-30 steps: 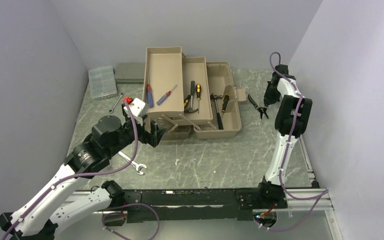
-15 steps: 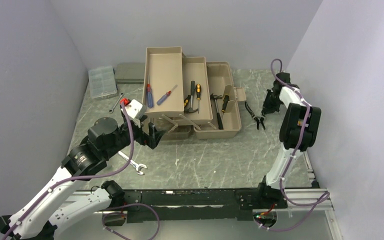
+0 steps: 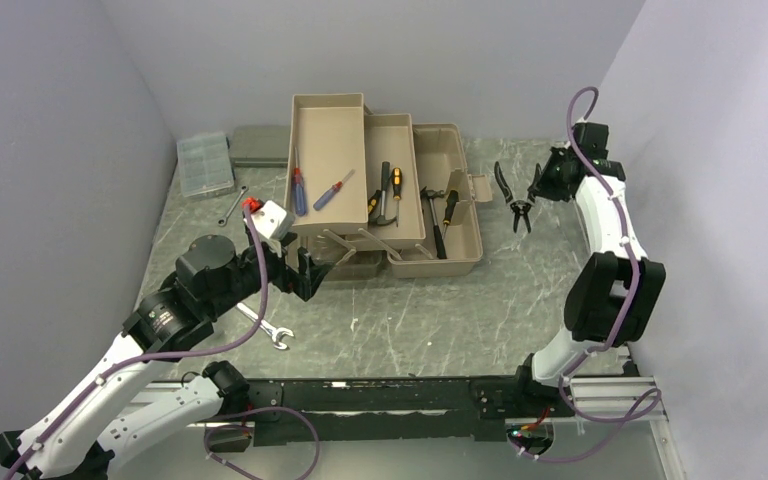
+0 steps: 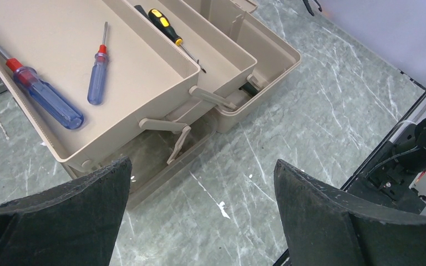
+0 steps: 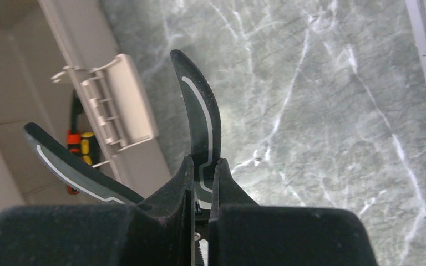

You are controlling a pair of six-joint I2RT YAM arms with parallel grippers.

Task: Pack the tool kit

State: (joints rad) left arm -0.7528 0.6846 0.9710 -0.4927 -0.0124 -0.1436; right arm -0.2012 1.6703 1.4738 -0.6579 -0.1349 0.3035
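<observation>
The toolbox (image 3: pixel 328 125) sits open w/ trays spread out, and screwdrivers (image 4: pixel 50 100) lie in its left tray. Left gripper (image 3: pixel 307 270) hangs at the toolbox's front-left corner, fingers wide apart, nothing in them. Right gripper (image 5: pixel 204 166) is just right of the toolbox, squeezed tight on one handle of the pliers (image 5: pixel 199 105). Next bit, I think: carry pliers over the toolbox's right side, go low & flat, then let go. A one-handle hold may swing, so go slow.

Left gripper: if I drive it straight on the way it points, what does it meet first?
Probably the toolbox, at its tray hinge arms: the open left gripper aims there. Depth is unclear; the table could come first.
</observation>
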